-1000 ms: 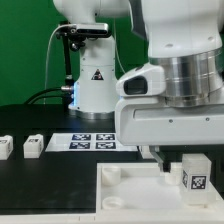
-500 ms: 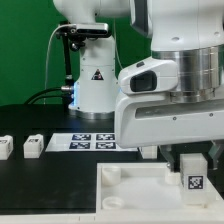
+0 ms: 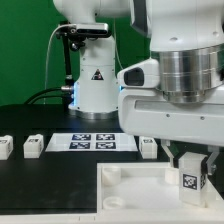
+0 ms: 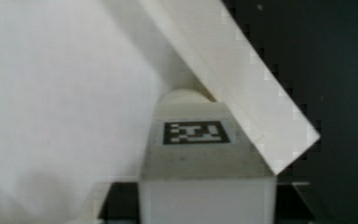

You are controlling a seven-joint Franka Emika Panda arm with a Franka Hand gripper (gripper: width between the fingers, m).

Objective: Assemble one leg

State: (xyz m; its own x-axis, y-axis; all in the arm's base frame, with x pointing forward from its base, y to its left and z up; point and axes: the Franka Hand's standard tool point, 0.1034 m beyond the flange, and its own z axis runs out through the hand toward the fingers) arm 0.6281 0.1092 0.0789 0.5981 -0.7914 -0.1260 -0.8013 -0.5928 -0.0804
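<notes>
a: what room do i have at lower right of the exterior view?

b: tight. the gripper (image 3: 190,160) hangs over the near right corner of the large flat white part (image 3: 125,195), close to its front edge; black table (image 3: 30,120) lies open toward the frame's left.

a: and the leg (image 3: 191,176)?

b: right between my fingers, tag facing the camera, upright. i'm closed on it. in the wrist view the leg (image 4: 195,150) fills the lower centre, tag (image 4: 195,133) readable, the white part's edge (image 4: 247,90) slanting across behind.

a: anything around?

b: two loose legs at centre left (image 3: 33,146) and (image 3: 5,147), another (image 3: 148,147) just beside the gripper, the marker board (image 3: 92,141) mid-frame.
</notes>
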